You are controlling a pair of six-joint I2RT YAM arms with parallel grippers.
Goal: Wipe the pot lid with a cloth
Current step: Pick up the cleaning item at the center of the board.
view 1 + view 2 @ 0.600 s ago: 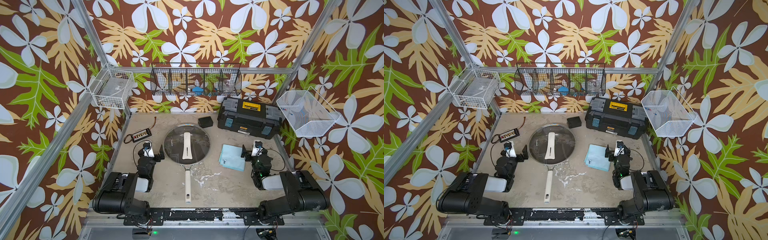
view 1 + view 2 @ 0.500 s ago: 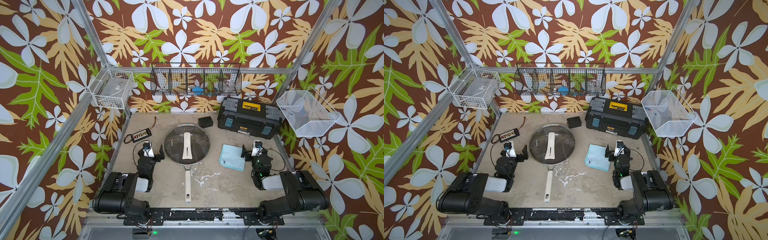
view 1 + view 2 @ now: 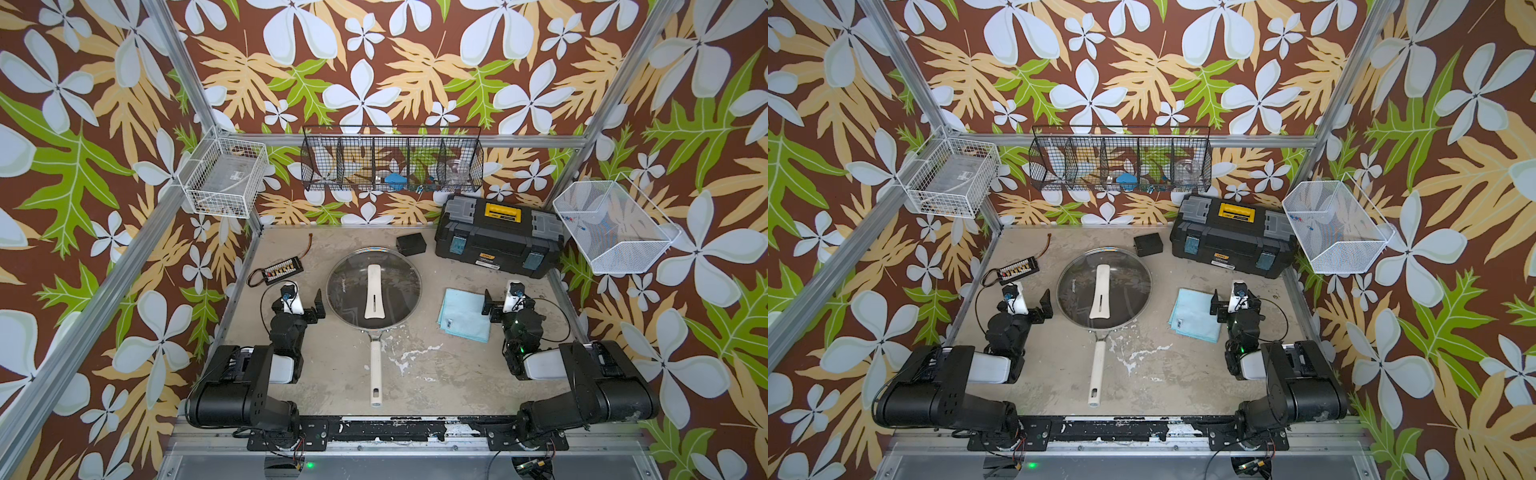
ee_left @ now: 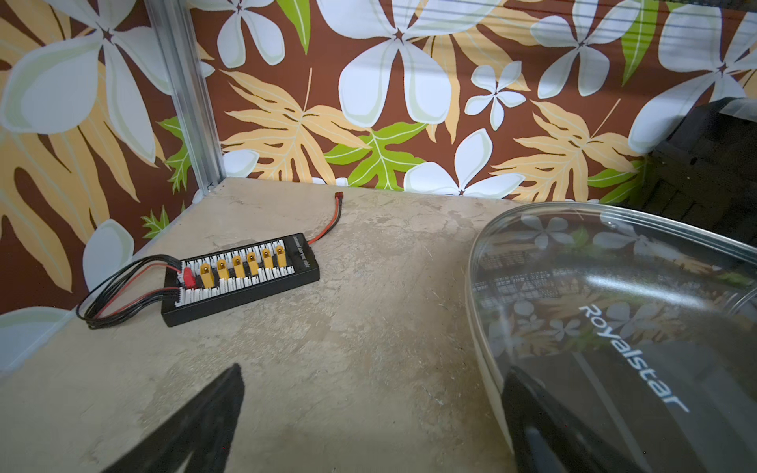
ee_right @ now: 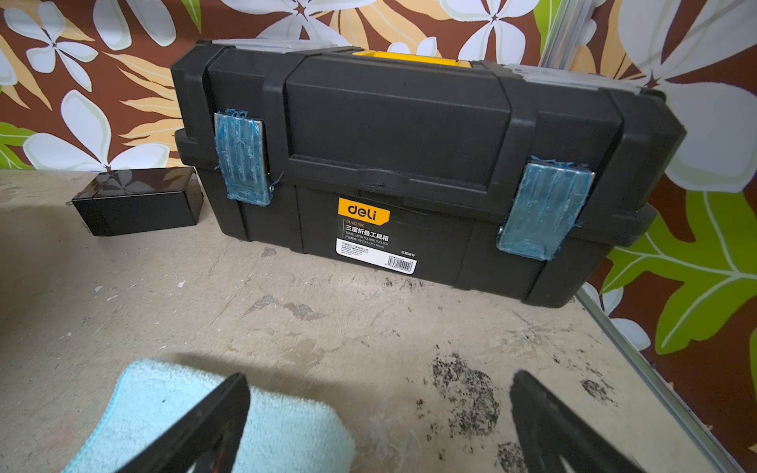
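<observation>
In both top views, the pot lid (image 3: 373, 291) sits on a frying pan (image 3: 376, 365) mid-worktop (image 3: 436, 374), with the cloth (image 3: 464, 309) flat to its right; my left end effector (image 3: 302, 306) hovers beside the lid's rim, jaws apart; the right end effector (image 3: 505, 306) (equally spread) is at the cloth's edge. Left wrist: one finger overlaps the lid glass; contact unclear. Right wrist: one finger over the cloth's corner; a toolbox (image 5: 389, 164) ahead.
</observation>
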